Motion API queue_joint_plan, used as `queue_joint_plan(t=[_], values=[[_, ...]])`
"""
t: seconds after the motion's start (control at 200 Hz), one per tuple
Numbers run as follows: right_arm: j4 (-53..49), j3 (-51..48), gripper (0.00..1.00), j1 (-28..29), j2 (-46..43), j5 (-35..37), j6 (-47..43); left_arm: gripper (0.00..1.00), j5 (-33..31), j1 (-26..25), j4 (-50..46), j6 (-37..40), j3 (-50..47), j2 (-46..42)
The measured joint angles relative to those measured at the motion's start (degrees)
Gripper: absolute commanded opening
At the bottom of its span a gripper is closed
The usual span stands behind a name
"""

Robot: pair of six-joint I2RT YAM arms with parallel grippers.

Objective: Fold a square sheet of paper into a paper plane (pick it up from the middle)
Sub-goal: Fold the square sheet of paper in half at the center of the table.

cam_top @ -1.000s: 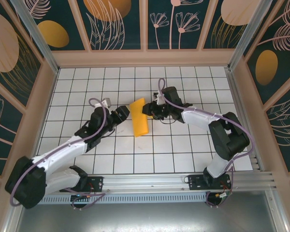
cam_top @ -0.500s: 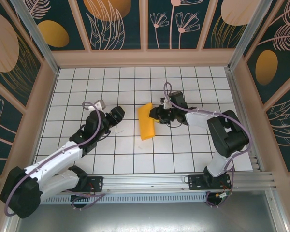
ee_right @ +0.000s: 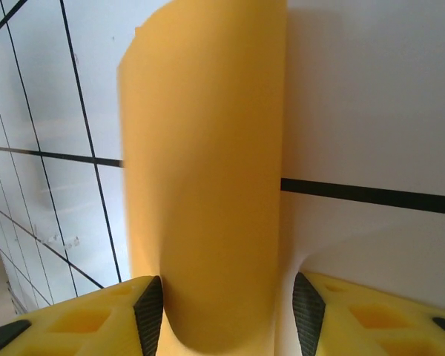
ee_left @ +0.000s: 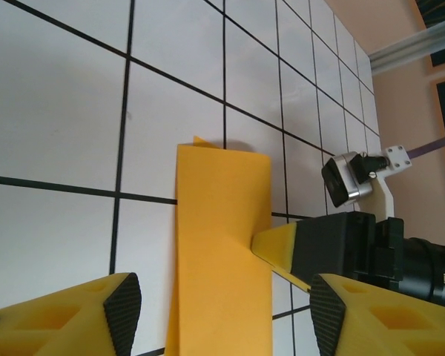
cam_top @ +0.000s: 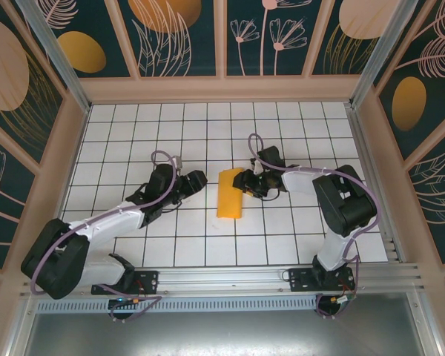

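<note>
The left arm and the right arm have white links, black joints and a thin purple cable. The left end effector has yellow fingers with black textured pads.

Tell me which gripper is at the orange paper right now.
The right gripper: its fingers straddle the edge of the folded paper. The left gripper hangs open, clear of the paper's other side.
</note>
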Motion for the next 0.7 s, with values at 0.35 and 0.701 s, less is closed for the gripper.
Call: queue_joint_plan(t=[0.35, 0.701], values=[[-1.1, 0.0, 0.57, 3.1, -1.7, 8.7, 4.1, 0.63, 2.5, 0.0, 1.2, 0.2, 1.0, 1.8], [-2.1, -0.7, 0.64, 2.3, -3.8, 9.9, 4.6, 0.63, 2.7, 0.0, 1.3, 0.2, 1.1, 1.8]])
